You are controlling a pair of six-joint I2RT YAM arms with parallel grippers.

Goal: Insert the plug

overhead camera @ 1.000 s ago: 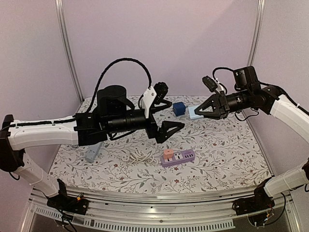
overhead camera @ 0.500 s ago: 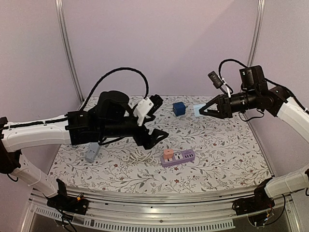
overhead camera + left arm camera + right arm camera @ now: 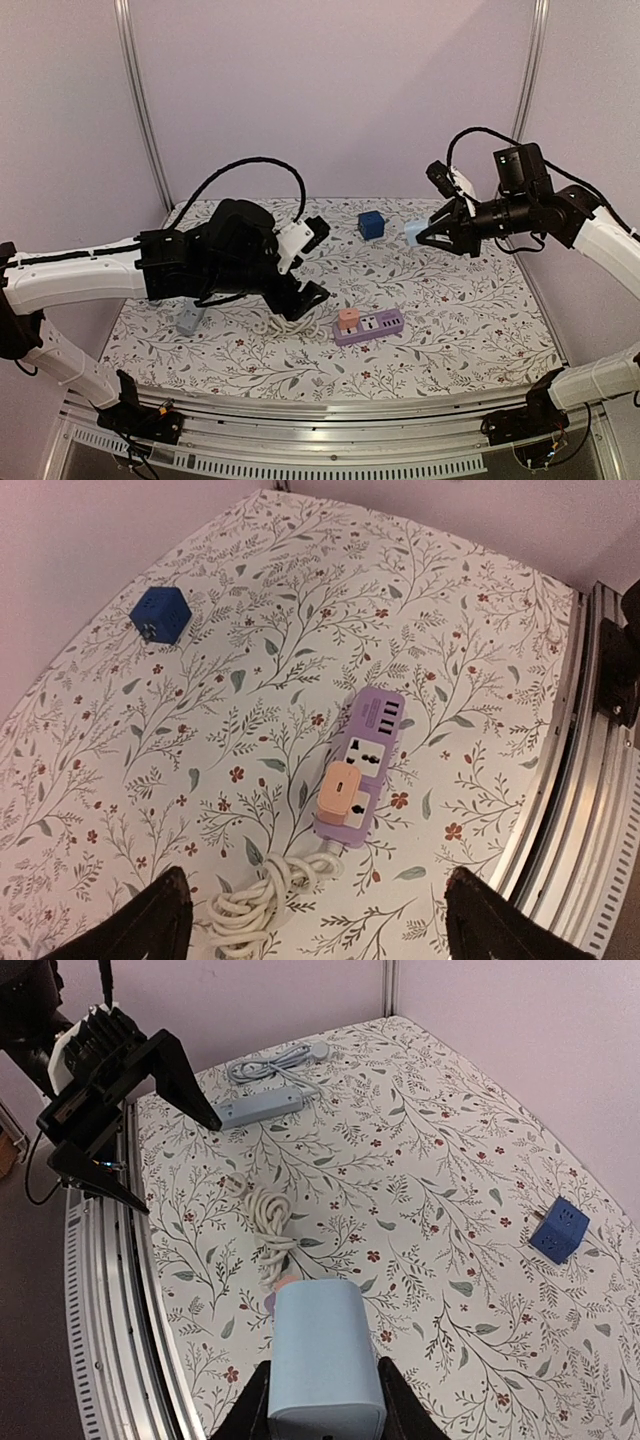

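In the right wrist view the light-blue plug (image 3: 325, 1360) covers nearly all the power strip (image 3: 365, 750) (its underside unseen).

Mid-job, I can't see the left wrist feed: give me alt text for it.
A purple power strip lies on the floral table ahead of the open left gripper, an orange plug on its cord end. Its white cord lies coiled nearby; a blue cube sits upper left.

The matt floral-printed table covering (image 3: 470, 650) is lying smooth; the lilac rectangular plastic power strip (image 3: 383, 710) is showing a soft sheen, and the pale blue smooth plastic plug block (image 3: 322, 1360) is looking matt.
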